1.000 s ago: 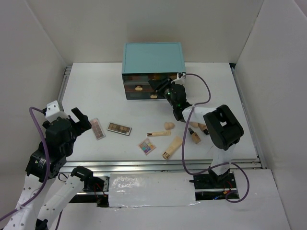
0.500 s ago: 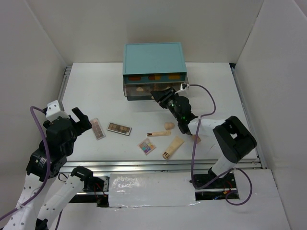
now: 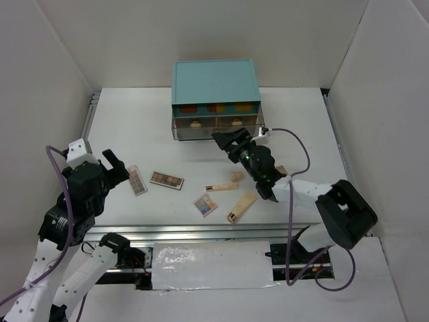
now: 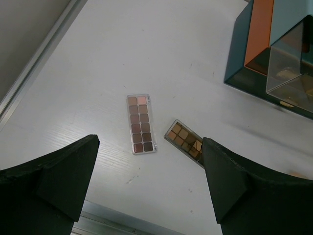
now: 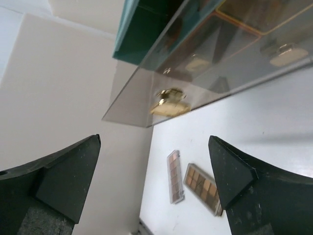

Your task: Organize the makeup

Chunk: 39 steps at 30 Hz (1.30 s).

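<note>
Left gripper (image 4: 149, 142), jaws wide and empty, hangs nearest the long palette (image 4: 142, 124) at lower left of the overhead view, its length lying crosswise to the jaw line, which favours a short-side grasp; right gripper (image 3: 228, 138), also wide, stands farther off.

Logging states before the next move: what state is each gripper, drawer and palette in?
left gripper: jaws open, empty
right gripper: jaws open, empty
clear drawer: pulled out
pinkish palette: flat, pans up
brown palette: flat, pans up
beige tube: lying flat
</note>
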{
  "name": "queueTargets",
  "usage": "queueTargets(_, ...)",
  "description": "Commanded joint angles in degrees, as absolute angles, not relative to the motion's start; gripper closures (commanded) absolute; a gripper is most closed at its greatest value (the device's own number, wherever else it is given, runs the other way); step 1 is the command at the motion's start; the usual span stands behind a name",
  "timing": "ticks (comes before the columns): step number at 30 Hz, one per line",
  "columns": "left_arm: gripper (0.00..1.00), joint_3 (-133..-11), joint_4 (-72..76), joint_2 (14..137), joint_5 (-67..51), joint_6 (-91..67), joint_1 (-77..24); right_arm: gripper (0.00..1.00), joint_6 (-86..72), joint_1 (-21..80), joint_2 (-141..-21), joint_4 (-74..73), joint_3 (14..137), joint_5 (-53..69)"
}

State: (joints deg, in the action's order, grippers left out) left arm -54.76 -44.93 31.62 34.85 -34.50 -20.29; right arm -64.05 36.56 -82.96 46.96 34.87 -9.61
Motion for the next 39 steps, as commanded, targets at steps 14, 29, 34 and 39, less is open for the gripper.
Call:
queueTargets(14,0.01,-53.3,-29.5,35.8,-5.1,-31.3,-22.0,0.00,-61.4,39.9,-27.8,-17.9,32.9,-27.8)
queueTargets(29,0.01,-67.7,-20.7,88.9,30.2,-37.9,-72.1,0.00,-48.4,39.8,-12.4,-43.7,54.1,-26.1)
queueTargets(34,0.01,-74.2,-19.4,100.5,28.4,-35.3,-72.2,0.00,-45.7,39.8,-8.5,-39.4,52.3,-21.1)
queueTargets(39,0.06,-80.0,-21.7,107.7,29.0,-35.3,-72.2,0.00,-46.6,39.9,-7.6,-40.8,53.1,-20.0)
